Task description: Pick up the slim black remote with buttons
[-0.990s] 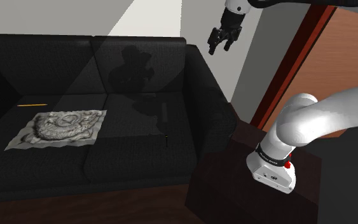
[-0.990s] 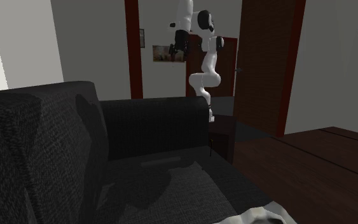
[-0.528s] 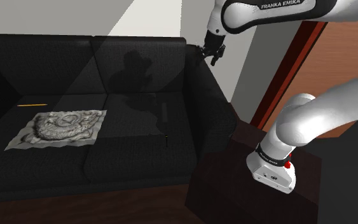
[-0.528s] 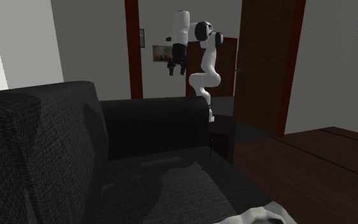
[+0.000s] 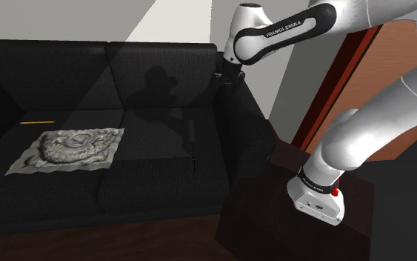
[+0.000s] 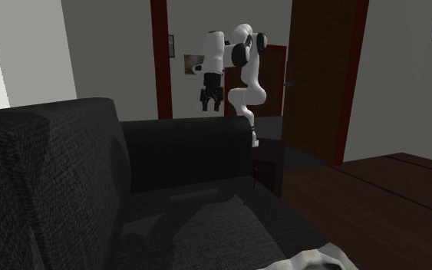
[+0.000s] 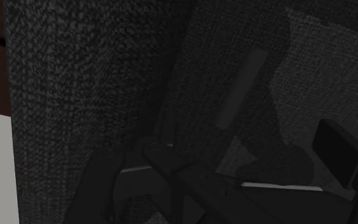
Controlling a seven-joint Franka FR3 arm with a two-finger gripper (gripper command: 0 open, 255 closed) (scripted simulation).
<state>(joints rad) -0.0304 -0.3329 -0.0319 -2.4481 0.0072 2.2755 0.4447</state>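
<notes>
At seven o'clock from the gripper (image 5: pixel 223 77) in the shoulder view, the remote (image 5: pixel 190 133) is lying twelve-to-six; the fingers are gaping, empty.

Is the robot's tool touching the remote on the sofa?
No, the tool hangs in the air above the sofa, apart from the remote lying on its seat.

The words "FRANKA EMIKA" are printed in white capitals on the dark sleeve of the arm (image 5: pixel 281 32), seen in the shoulder view at about one o'clock. A small line of lettering is carried on the dark ring at the arm's base (image 5: pixel 312 186), at about four o'clock, but it cannot be read. Nothing legible is found on the framed picture (image 6: pixel 196 65) on the wall in the second exterior view.
</notes>
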